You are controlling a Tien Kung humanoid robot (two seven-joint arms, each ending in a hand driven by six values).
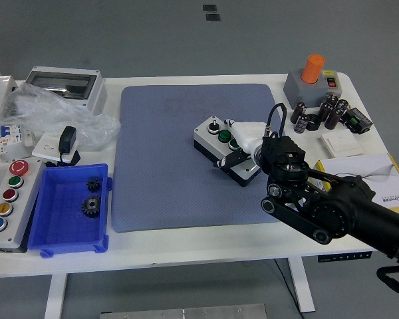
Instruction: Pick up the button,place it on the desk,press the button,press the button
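Observation:
The button box (216, 139) is a small grey-and-white box with a black knob and green buttons on top. It lies at an angle on the blue mat (166, 166), right of the mat's middle. My right hand (243, 147) reaches in from the lower right and is on the box's right end. Its white fingers (247, 130) lie over the top by a green button, and a dark thumb sits against the near side. The box rests on the mat. The left arm is out of view.
A blue bin (53, 226) with two black gears stands at the near left, beside a grey panel (8, 199) of several coloured buttons. A plastic bag (53, 113) and a grey enclosure (63, 86) are at far left. An orange-capped box (310, 78), black capacitors (326, 113) and papers (366, 173) are at right.

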